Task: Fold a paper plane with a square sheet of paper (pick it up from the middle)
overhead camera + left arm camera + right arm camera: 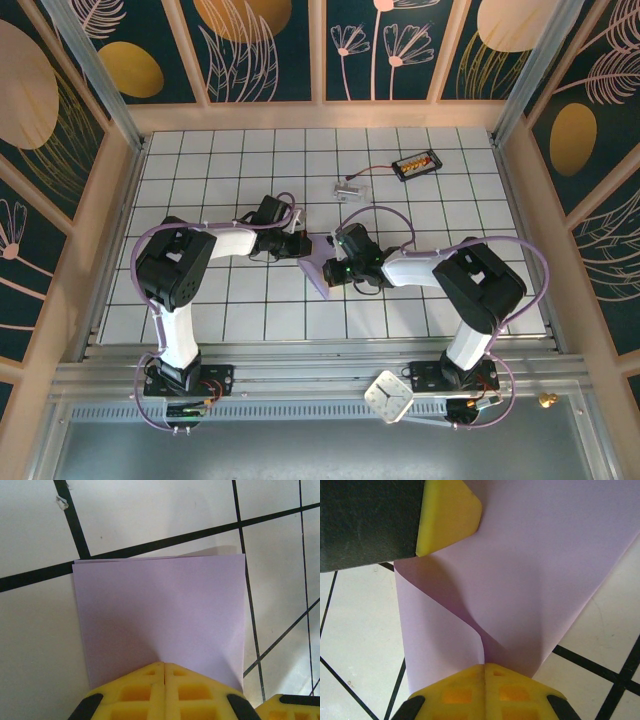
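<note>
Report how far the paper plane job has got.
Done: the square sheet of paper is doubled over once, two edges nearly aligned. In hand: the left gripper and right gripper both pinch it shut. Left: no pointed nose or wings yet, so most folds remain.

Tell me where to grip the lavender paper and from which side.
Take the lavender paper at an edge, coming in low along the sheet, as both shut claws do: the left claw pinches mid-edge of the doubled sheet, the right claw the curled opposite side. Thin and limp, it would likely crumple under a pinch from above.
</note>
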